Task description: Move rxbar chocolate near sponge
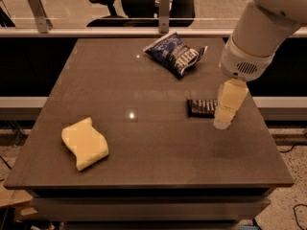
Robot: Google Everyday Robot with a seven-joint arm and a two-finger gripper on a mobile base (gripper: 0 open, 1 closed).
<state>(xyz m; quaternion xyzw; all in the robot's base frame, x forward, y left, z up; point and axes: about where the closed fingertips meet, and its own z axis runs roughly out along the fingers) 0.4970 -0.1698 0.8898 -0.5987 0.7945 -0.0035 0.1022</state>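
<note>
The gripper hangs over the rxbar chocolate's right end; the bar's long axis runs left-right, extending left of the jaws, whose spread I cannot tell.

office-like lab: swivel chairs behind glass partition, dark table; claw over table.
</note>
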